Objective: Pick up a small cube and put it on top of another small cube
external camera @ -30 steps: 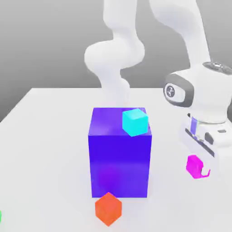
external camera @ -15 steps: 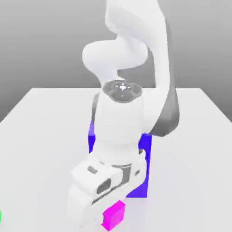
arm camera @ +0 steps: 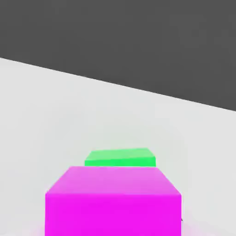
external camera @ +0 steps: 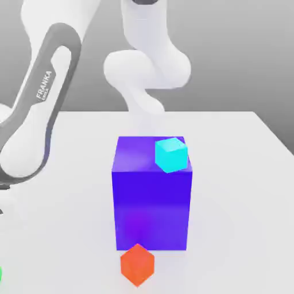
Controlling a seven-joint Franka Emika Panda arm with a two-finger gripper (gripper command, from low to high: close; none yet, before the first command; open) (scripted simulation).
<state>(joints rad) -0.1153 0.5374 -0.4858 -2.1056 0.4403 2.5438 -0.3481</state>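
Note:
The small magenta cube (arm camera: 113,203) sits very close in front of the hand camera, its top face and one side showing. Just beyond it lies a green cube (arm camera: 120,158), of which the flat top shows. I cannot tell whether the two touch. In the exterior view a sliver of green (external camera: 0,274) shows at the left edge near the front. My arm (external camera: 40,115) slants down along the exterior view's left and leaves the picture there.
A big blue-purple block (external camera: 152,195) stands mid-table with a cyan cube (external camera: 171,154) on its top corner. An orange-red cube (external camera: 137,264) lies in front of it. The white table (external camera: 241,172) stretches to the exterior view's right.
The arm has swung from the exterior view's right, across the front of the blue block, to the left. The magenta cube went with it and has left the exterior view.

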